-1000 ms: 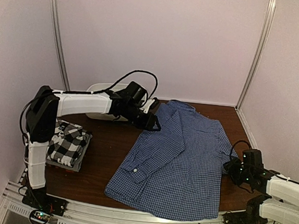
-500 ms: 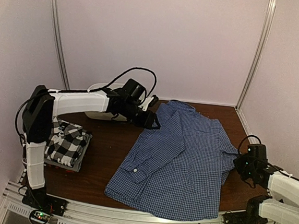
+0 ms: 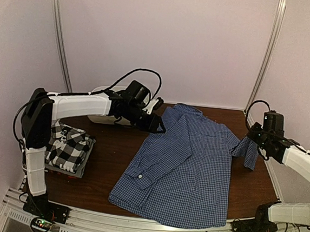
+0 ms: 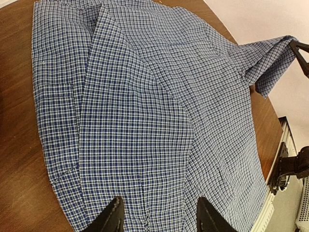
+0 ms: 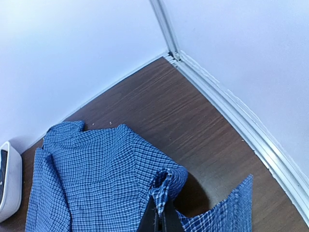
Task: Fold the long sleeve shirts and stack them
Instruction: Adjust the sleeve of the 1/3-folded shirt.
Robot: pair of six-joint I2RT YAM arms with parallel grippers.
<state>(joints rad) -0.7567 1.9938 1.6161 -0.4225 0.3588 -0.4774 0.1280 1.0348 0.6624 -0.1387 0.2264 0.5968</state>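
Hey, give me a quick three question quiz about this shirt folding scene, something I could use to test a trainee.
1. True or false: the right gripper is shut on part of the blue-and-white checked cloth shirt.
2. Where is the folded black-and-white plaid shirt? A) on the left side of the brown wooden table; B) on the checked shirt; C) in the right gripper.
3. Fill in: the left gripper, over the checked shirt, is ____.
Key: 1 true; 2 A; 3 open.
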